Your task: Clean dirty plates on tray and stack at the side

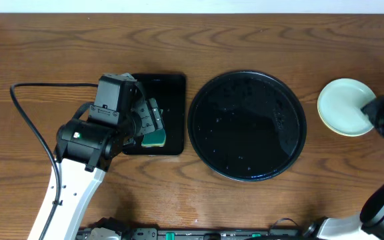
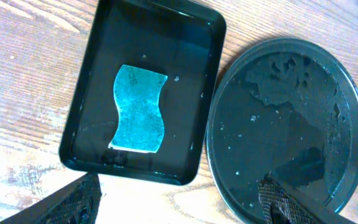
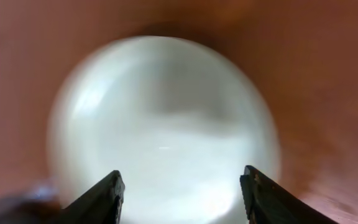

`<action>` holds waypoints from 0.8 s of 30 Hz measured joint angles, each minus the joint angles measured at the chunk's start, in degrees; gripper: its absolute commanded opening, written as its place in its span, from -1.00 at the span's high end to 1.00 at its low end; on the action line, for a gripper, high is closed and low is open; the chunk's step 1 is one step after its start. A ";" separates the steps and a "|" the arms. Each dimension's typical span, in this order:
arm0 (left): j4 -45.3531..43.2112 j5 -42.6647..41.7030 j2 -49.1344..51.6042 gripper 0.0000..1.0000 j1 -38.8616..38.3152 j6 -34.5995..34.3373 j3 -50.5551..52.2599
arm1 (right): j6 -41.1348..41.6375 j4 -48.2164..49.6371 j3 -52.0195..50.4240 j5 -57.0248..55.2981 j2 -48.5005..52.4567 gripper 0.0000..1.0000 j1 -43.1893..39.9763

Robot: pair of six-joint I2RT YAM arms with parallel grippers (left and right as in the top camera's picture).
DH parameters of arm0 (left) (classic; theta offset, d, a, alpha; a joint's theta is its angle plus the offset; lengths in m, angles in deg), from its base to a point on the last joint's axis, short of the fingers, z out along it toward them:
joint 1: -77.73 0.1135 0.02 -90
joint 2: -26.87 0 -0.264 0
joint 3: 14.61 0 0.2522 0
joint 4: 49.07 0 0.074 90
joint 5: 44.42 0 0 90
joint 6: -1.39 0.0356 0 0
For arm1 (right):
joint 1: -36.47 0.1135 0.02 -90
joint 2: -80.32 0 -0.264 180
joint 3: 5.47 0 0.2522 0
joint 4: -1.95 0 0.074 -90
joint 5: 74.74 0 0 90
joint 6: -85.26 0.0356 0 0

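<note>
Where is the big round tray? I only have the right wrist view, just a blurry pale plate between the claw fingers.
Observer: The tray lies to the left of the plate, mid-table, apart from it.
Operator: Any plates on it?
Observer: None; only water drops show on it.
Operator: And the left claw?
Observer: The left claw is open, over the rectangular tray where the sponge lies.

Looks like a robot lab: wooden table (image 1: 52,47), trailing black cable (image 1: 52,85).
</note>
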 measured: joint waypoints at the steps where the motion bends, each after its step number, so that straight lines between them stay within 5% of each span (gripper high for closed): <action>1: 0.00 0.02 0.00 -0.64 0.00 -0.02 0.00 | -0.26 0.00 0.00 3.74 -1.70 -0.22 0.02; 11: -0.02 0.02 0.00 -0.64 0.00 -0.02 0.00 | -10.58 -19.50 0.68 25.86 -27.26 -0.23 13.49; 12: 0.00 0.00 0.00 -0.64 0.00 0.00 0.00 | -10.97 -19.93 0.68 25.97 -27.87 -0.33 14.21; 13: 0.02 0.00 0.00 -0.64 0.00 0.00 0.00 | -12.98 -22.23 0.70 26.99 -31.19 -0.98 17.70; 24: 0.00 0.00 0.00 -0.64 0.00 0.00 0.00 | -18.36 -30.77 0.74 28.68 -47.50 -0.99 30.58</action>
